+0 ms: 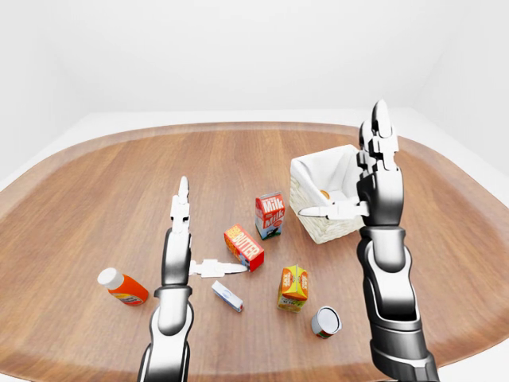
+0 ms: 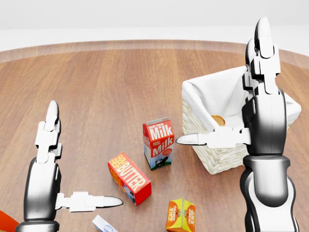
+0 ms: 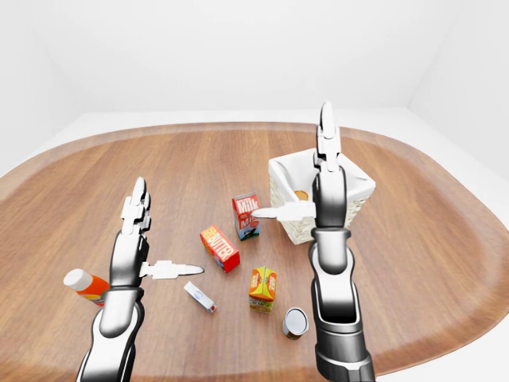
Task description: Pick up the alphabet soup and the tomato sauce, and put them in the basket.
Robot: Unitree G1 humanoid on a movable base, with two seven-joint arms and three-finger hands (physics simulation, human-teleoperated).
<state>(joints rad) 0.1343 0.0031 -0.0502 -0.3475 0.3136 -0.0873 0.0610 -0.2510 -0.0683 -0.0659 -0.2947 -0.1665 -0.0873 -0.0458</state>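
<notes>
Wooden table in the left-eye view: a can lies on its side near the bottom, below the juice box. Head view: right hand spread open just beside the basket, an orange can top inside; left hand open too. Right-eye view: bottle lying far left.

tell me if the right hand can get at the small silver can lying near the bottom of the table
Probably yes. The open right hand is empty, and the small silver can lies apart from the orange carton, beside that forearm, with nothing over it; the arm would need to pull down.
</notes>
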